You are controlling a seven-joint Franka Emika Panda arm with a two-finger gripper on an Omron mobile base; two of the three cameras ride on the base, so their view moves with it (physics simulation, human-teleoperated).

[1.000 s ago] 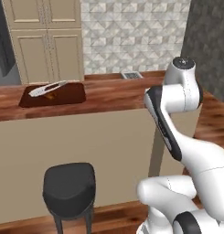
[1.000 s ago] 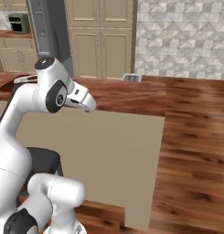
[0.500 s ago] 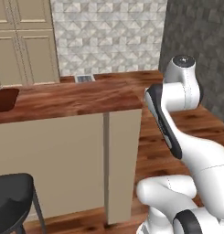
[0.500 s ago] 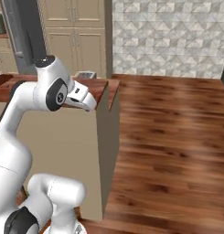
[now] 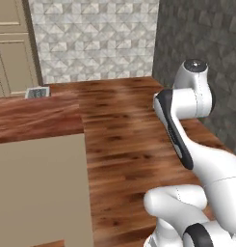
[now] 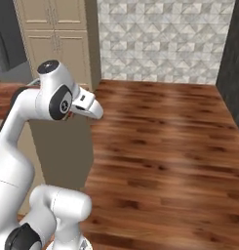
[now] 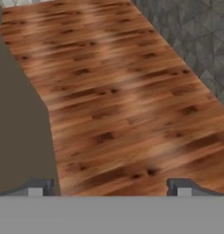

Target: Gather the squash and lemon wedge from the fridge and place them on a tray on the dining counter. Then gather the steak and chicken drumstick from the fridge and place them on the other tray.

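Observation:
The dining counter (image 5: 37,118) ends at the left of the left base view, reddish-brown top over a plain beige base (image 5: 40,190). Its end face (image 6: 60,146) stands just behind my arm in the right base view and fills the left of the hand view as a dull wall (image 7: 17,119). My gripper (image 7: 109,188) is open, its two tips wide apart over bare wood floor with nothing between them. A strip of the grey fridge (image 6: 4,49) shows at the far left. Both trays, the squash, lemon wedge, steak and chicken drumstick are out of view.
Wood-plank floor (image 5: 124,144) stretches ahead and to the right. A patterned tile wall (image 5: 90,38) closes the back and a dark stone wall (image 5: 206,53) the right. Beige panelled cabinets (image 6: 57,44) stand at the back left. A small grey-white object (image 5: 36,91) sits by the counter's far end.
The whole picture has swept leftward: the base has moved sideways to the right. The brown tray, the stool and most of the counter have left the views. The gripper stays open.

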